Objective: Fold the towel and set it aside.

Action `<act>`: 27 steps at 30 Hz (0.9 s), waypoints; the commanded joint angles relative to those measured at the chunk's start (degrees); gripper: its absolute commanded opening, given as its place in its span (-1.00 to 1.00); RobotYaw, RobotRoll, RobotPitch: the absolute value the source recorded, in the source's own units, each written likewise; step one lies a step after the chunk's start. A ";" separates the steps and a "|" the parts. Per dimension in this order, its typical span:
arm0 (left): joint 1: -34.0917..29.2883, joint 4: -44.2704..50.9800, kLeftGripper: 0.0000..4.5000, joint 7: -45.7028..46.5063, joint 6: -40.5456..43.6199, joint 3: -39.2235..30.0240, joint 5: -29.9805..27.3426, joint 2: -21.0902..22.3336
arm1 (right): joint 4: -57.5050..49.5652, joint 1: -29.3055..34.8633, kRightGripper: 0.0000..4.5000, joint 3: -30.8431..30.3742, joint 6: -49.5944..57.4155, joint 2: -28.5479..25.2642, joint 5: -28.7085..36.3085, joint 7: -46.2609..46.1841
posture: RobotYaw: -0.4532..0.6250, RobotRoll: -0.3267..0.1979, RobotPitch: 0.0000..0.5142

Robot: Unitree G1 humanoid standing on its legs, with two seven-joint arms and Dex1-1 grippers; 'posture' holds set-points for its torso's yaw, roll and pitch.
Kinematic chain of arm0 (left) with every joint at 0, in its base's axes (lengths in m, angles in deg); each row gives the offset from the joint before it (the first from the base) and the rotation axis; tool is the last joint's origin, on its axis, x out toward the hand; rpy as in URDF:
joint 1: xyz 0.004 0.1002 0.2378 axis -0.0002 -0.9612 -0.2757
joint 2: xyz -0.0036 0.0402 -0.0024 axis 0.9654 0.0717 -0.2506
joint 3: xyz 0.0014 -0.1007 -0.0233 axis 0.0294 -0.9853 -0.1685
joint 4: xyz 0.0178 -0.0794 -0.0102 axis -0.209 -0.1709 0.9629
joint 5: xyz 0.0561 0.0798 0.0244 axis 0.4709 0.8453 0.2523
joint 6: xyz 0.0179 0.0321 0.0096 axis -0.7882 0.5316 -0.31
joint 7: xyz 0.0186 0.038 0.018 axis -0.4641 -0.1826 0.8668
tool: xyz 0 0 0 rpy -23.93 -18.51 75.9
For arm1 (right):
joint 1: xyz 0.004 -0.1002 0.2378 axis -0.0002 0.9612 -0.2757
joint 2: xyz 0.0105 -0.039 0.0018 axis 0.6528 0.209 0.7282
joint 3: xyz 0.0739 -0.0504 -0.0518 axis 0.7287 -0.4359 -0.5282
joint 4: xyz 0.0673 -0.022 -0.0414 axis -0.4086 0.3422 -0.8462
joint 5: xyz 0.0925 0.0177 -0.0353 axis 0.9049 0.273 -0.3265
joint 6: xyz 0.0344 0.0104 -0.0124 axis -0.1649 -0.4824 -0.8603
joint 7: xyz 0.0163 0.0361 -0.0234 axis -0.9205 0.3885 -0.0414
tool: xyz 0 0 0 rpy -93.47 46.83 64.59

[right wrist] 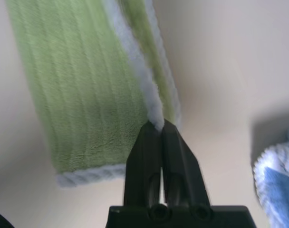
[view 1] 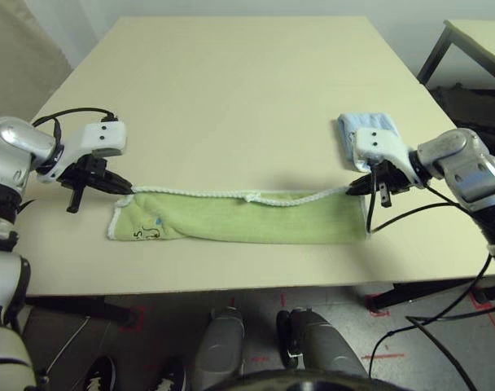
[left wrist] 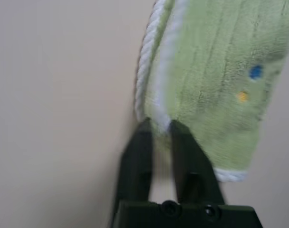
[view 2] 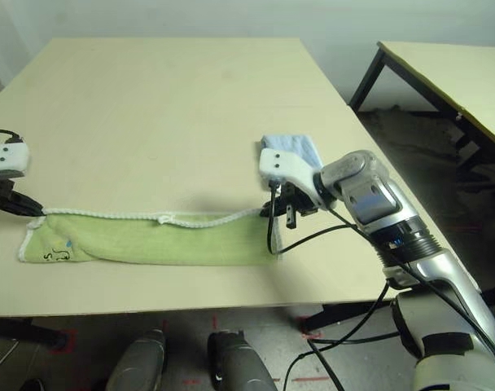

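The towel (view 1: 239, 218), a long folded strip of ribbed green terry with white corded edging, is lying stretched between our left gripper (left wrist: 158, 127), fingers slightly parted around its corner, and our right gripper (right wrist: 157, 125), pinching the opposite corner.

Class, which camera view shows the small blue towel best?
The left eye view: the blue towel lies folded beyond the right gripper, largely visible. The right eye view shows less past the arm; the right wrist view catches a corner.

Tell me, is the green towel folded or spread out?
Folded. The towel lies as a long narrow strip on the table, with its white edging doubled along the far side.
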 commanded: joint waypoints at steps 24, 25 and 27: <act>-51.45 31.82 1.00 8.47 26.18 -32.15 -17.97 5.65 | -23.01 18.46 0.97 11.49 24.26 -8.93 12.84 -4.94 | 0.07 0.25 -0.49; -52.39 33.25 1.00 9.52 27.10 -32.54 -18.35 4.87 | -23.26 18.69 0.97 11.34 24.28 -8.70 12.96 -5.56 | 0.07 0.25 -0.49; -52.94 35.00 1.00 11.58 28.38 -32.79 -18.70 3.23 | -23.51 18.80 0.97 11.17 24.33 -8.24 13.23 -6.68 | 0.07 0.25 -0.49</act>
